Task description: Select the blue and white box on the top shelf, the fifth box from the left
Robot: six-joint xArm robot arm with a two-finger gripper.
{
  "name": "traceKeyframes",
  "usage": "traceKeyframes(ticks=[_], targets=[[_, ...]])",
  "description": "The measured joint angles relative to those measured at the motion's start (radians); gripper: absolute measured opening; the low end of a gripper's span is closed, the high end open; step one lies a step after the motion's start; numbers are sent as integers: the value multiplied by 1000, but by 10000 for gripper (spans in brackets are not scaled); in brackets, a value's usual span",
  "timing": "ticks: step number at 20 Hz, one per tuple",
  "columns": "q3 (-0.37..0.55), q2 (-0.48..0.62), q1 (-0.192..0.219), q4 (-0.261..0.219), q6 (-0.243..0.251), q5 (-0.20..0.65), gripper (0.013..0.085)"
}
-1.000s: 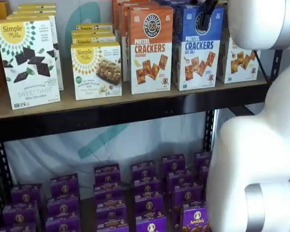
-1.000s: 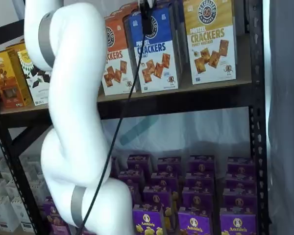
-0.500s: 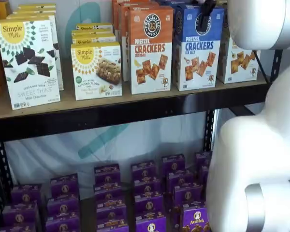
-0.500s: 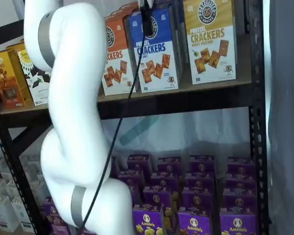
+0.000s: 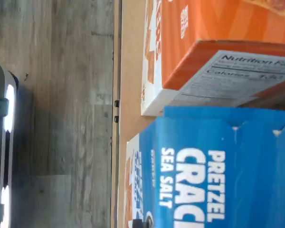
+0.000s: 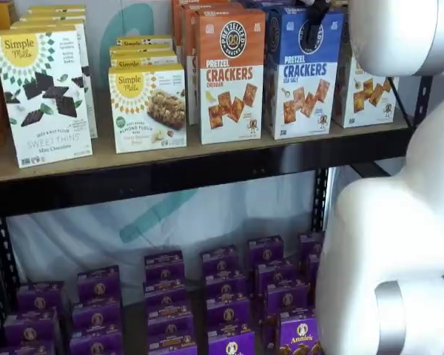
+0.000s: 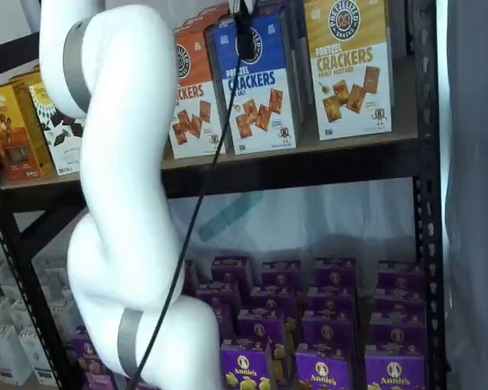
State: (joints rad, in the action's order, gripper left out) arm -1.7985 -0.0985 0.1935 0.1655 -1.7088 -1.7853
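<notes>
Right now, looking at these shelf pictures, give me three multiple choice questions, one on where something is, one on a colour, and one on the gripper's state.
1. Which box stands directly beside the blue and white box on the top shelf, on the side toward the Simple Mills boxes?
A. a purple box
B. the orange-topped Cheddar box
C. a green box

2. What colour are the boxes on the lower shelf?
A. purple
B. red
C. white

3. What is the state of the gripper?
A. wide open, clear of the boxes
B. shut on the blue and white box
C. holding a purple box

Answers:
1. B, the two boxes stand side by side in both shelf views.
2. A, rows of purple boxes fill the lower shelf.
3. B, a black finger lies across the box's front near its top.
</notes>
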Motion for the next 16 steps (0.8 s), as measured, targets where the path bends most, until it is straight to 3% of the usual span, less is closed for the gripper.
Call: traceKeyframes(ticks=[9,16], targets=[[-16,-9,-7,-20,4,-48,610],[11,-55,22,14,-9,-63,610]])
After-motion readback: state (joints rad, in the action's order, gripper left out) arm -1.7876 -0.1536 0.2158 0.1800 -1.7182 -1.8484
